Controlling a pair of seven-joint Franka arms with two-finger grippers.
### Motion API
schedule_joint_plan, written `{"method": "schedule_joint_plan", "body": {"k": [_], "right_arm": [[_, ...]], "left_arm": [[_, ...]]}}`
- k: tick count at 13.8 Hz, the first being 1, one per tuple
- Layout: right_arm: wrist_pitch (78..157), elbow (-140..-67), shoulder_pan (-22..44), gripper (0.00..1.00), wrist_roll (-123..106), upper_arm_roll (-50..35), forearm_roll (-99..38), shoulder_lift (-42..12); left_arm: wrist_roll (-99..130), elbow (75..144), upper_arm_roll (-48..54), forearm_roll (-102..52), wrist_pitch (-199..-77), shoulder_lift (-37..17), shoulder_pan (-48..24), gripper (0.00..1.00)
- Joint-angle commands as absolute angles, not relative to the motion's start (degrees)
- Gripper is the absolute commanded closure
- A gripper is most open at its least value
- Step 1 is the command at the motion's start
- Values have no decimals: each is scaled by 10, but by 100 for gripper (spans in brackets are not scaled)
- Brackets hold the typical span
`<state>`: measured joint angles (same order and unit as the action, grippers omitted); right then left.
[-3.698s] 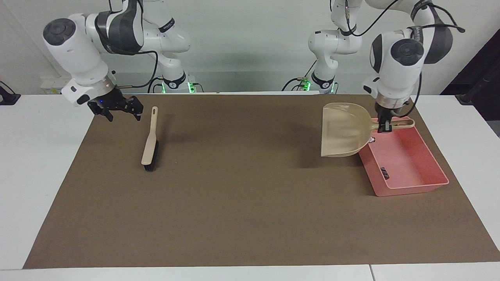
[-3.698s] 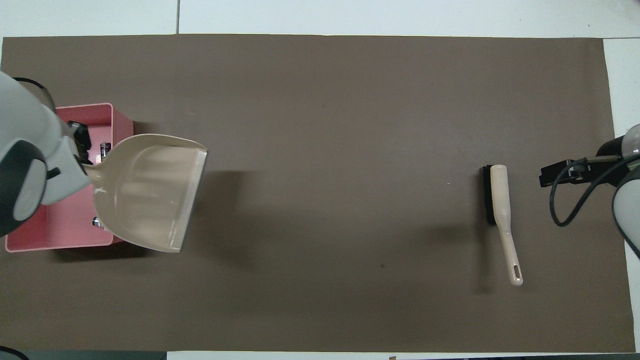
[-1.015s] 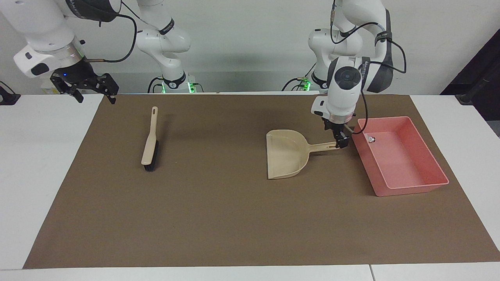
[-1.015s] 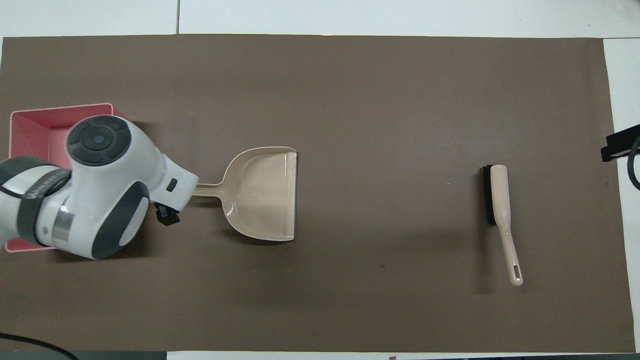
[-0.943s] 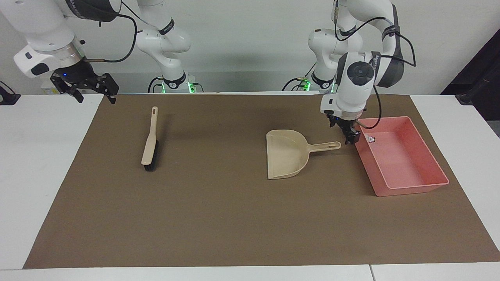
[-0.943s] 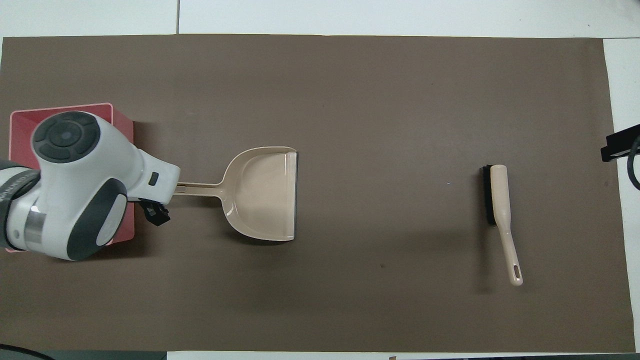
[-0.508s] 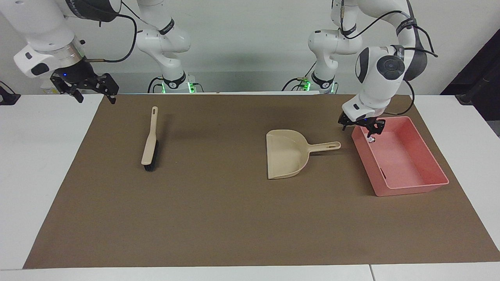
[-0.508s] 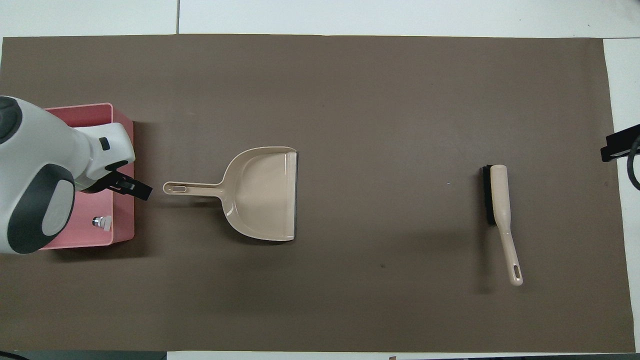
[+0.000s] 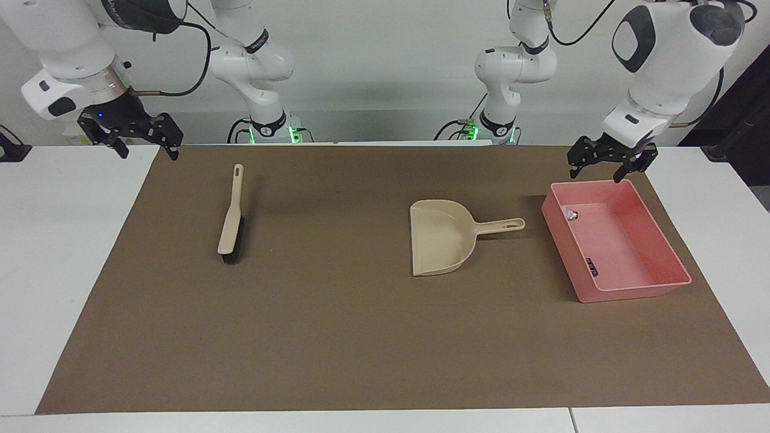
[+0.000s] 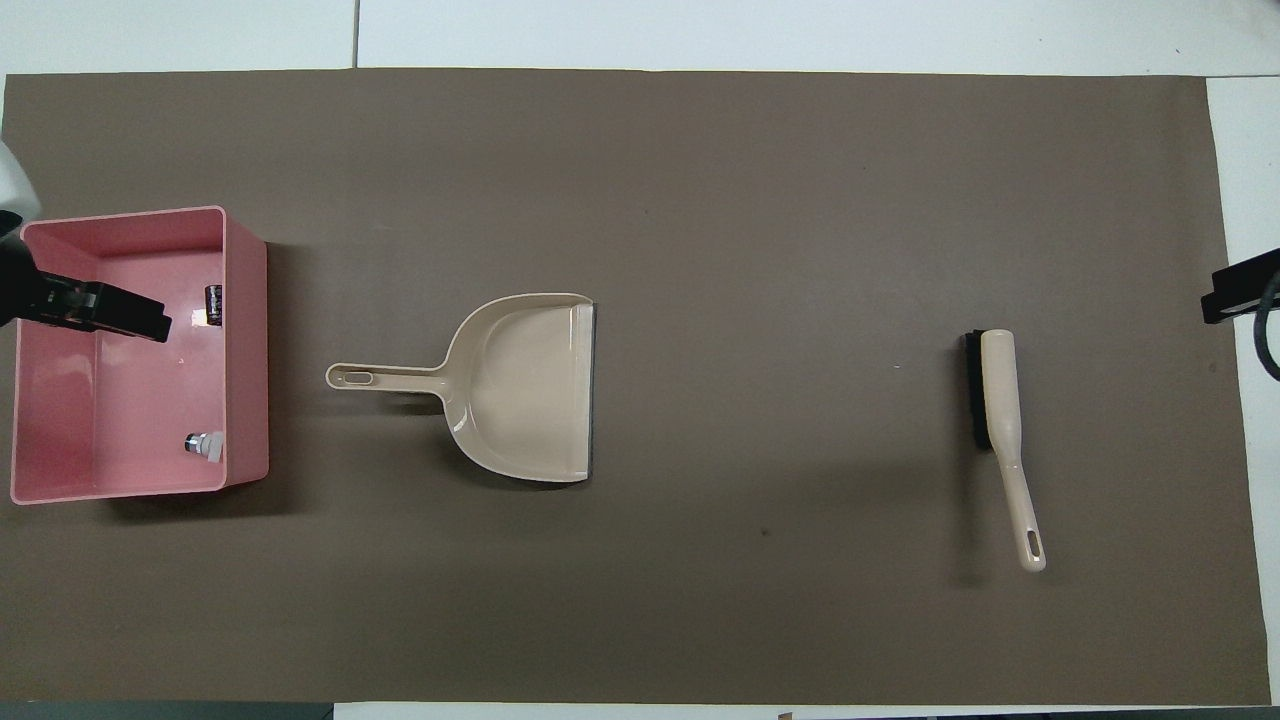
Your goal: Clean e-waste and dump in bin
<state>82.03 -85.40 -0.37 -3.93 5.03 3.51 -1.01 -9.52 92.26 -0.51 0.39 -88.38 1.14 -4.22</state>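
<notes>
Brown mat (image 9: 337, 337): dustpan (image 9: 442, 237) lying flat beside bin (image 9: 674, 252), e-waste (image 10: 205, 445) inside. Left gripper (image 9: 607, 161) spread, empty, over bin's edge. Right gripper (image 9: 129, 135) spread, empty, waiting.

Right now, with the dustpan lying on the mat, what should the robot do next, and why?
Probably nothing more than pulling the left pincer back to rest. Both bits of e-waste lie in the pink bin, the dustpan is empty, and the brush lies alone while the right pincer waits.
</notes>
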Motion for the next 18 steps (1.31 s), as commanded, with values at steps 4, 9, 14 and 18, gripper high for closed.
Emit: {"method": "schedule_joint_plan", "body": {"k": [4, 9, 14, 18], "right_arm": [[817, -854, -8, 1, -49, 47, 34, -8], [817, -854, -9, 1, -49, 47, 34, -8], [817, -854, -9, 1, -49, 47, 34, -8], [817, -854, -10, 1, -49, 47, 34, -8]], "left_arm": [[-86, 851, -4, -4, -797, -11, -27, 1], [-65, 868, -4, -6, -801, -4, -21, 1], [-55, 864, -5, -22, -832, -7, -19, 1], [-55, 864, -5, -18, -821, -7, -19, 1]]}}
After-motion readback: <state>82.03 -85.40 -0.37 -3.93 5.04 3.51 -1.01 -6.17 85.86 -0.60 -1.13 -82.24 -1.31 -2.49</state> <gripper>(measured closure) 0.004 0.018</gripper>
